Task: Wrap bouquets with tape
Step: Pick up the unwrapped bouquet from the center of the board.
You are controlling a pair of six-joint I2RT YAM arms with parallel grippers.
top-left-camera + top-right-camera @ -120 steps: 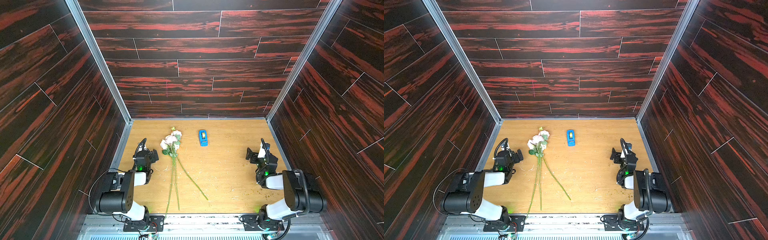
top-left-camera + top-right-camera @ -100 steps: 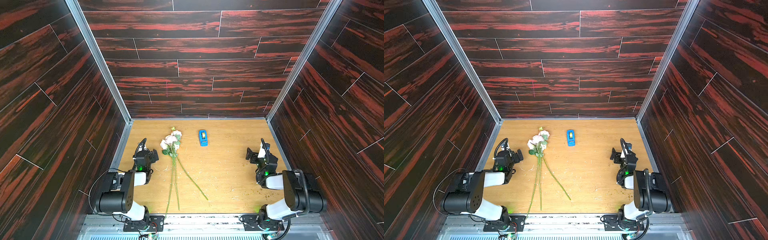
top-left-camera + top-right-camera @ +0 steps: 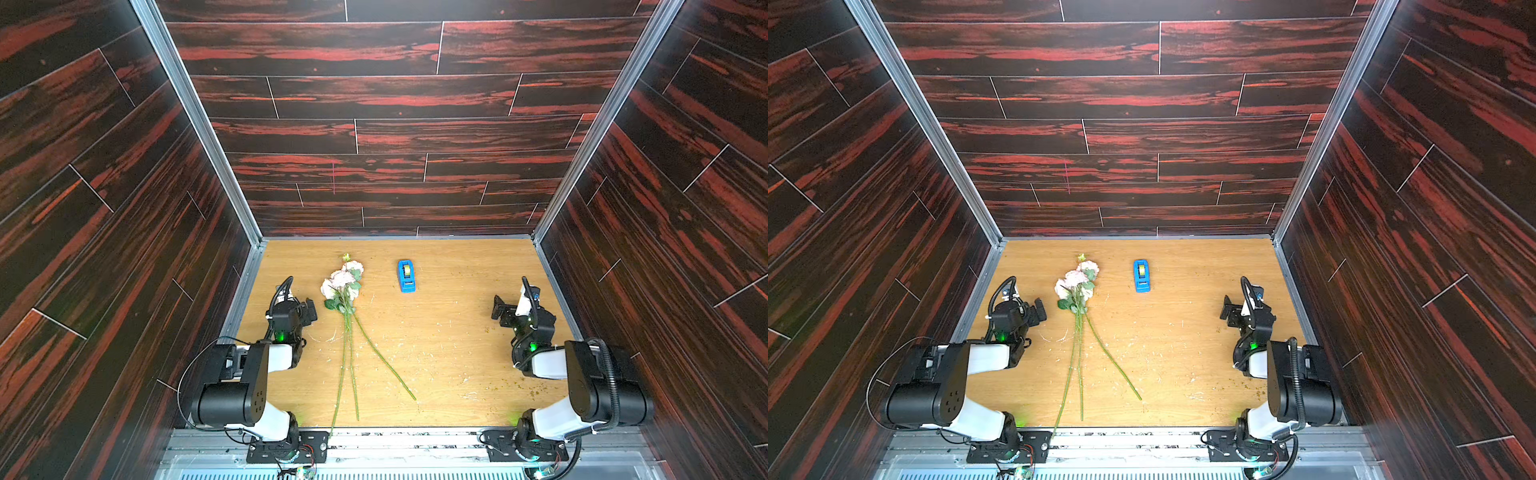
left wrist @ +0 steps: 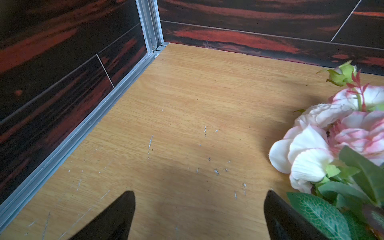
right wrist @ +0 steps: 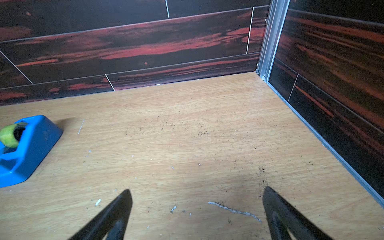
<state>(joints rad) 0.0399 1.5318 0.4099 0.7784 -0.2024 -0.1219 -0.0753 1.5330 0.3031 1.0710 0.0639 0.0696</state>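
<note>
A lab robot cell is shown: a bench [image 3: 457, 353] is boxed in by dark red-streaked panels [image 3: 395, 137] on aluminium posts [image 3: 198, 120], and a left arm [image 3: 253, 374] and right arm [image 3: 590, 374] are bolted to a rail [image 3: 407, 436].

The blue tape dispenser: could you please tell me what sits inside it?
A yellowish-green roll of tape sits in the cradle of the blue dispenser, upper part showing. Its lower part is hidden by the dispenser's walls; the free end cannot be made out.

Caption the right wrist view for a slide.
Right gripper open above the wooden table, blue tape dispenser nearby, untouched.
</note>
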